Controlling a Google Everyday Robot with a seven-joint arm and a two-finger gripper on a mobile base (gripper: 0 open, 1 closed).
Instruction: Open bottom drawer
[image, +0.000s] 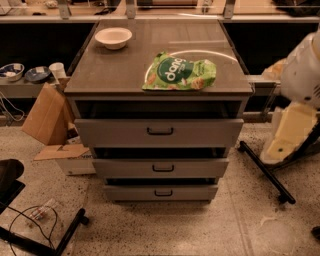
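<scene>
Matt grey metal bottom drawer (130, 193); smooth, faintly reflective surface (125, 70); glossy green plastic bag (180, 74); brown cardboard box (42, 115); smooth white arm casing (302, 75), right edge; pale yellowish end below it, apparently the gripper.

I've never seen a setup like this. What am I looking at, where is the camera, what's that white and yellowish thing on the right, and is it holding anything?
There is just one camera view, looking down at the front of a grey cabinet. Where the camera is mounted isn't on record. The white shape at the right edge is the robot's arm. The pale yellowish end below it looks like the gripper, the part that grasps things. It hangs beside the cabinet, apart from it, and nothing can be seen in its grasp. A white bowl and a green snack bag lie on the cabinet top. Below are three drawers. The bottom drawer, the smallest, is the one to be opened, and nothing touches its handle yet.
</scene>
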